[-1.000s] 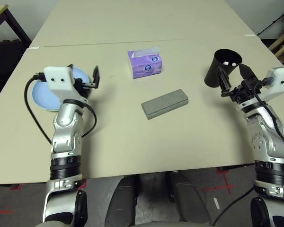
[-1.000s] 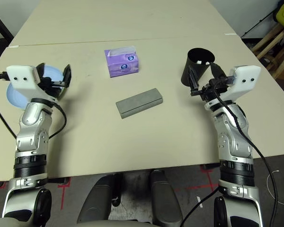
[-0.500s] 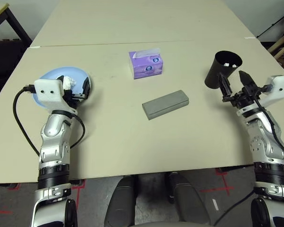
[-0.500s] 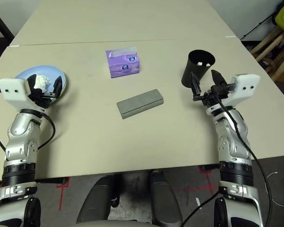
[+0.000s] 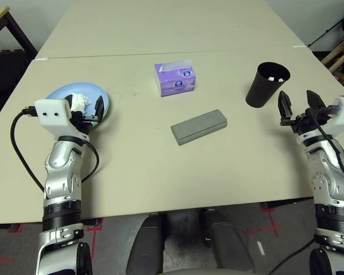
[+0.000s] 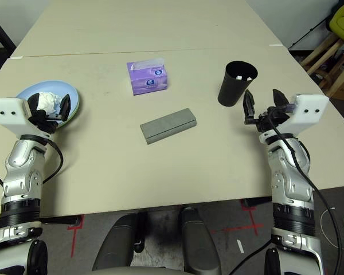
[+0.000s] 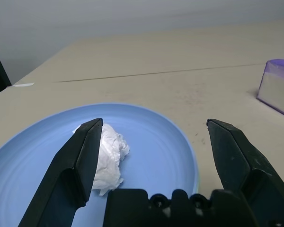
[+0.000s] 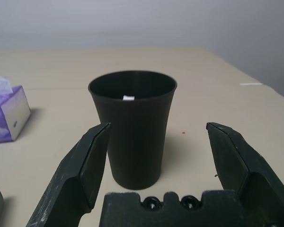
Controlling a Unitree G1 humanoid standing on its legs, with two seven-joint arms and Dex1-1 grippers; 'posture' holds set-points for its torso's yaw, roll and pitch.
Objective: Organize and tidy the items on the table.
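A light blue plate (image 6: 28,94) lies at the table's left with a crumpled white tissue wad (image 6: 46,101) on it. A pale green rim shows under the plate's right edge. My left gripper (image 7: 155,125) hovers open over the plate, holding nothing. A grey glasses case (image 5: 199,126) lies mid-table. The black cup (image 8: 135,132) stands upright at the right, with a small white bit inside. My right gripper (image 6: 262,103) is open, a little to the right of the cup and clear of it.
A purple tissue box (image 5: 175,79) stands behind the case, centre-back. The beige table (image 5: 160,172) has bare room in front of the case and between the arms. A seam (image 5: 132,54) to a second table runs across the back.
My left arm has drawn back and down over the plate, and the tissue wad now shows on it. My right gripper has backed away from the cup toward the right.
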